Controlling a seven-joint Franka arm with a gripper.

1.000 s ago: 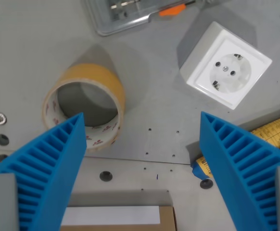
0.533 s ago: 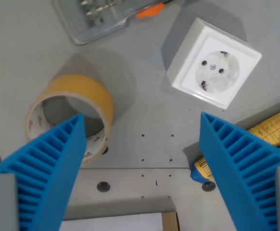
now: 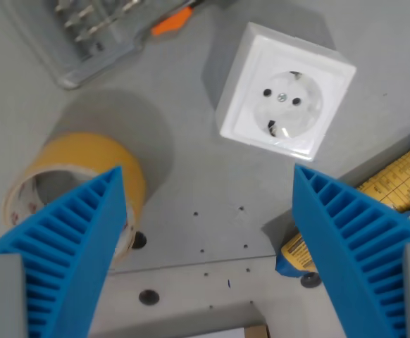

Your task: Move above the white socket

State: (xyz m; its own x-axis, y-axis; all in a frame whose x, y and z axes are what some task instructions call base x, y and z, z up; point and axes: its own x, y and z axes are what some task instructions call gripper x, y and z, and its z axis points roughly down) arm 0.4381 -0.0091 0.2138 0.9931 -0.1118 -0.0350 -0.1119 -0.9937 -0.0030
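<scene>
White square plastic socket (image 3: 284,91) sits far and slightly right of centre on the grey table (image 3: 191,176); blue ribbed gripper (image 3: 208,186) hangs with fingers spread wide, holding nothing; not yet overhead, some travel left; yellow tape roll (image 3: 85,165) lies near left.

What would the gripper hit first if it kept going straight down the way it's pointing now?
Probably bare table. The open gripper points at the grey surface between the tape roll and the socket, which lies further up the wrist view. Its left finger overlaps the tape roll and might clip it; depth is unclear.
</scene>
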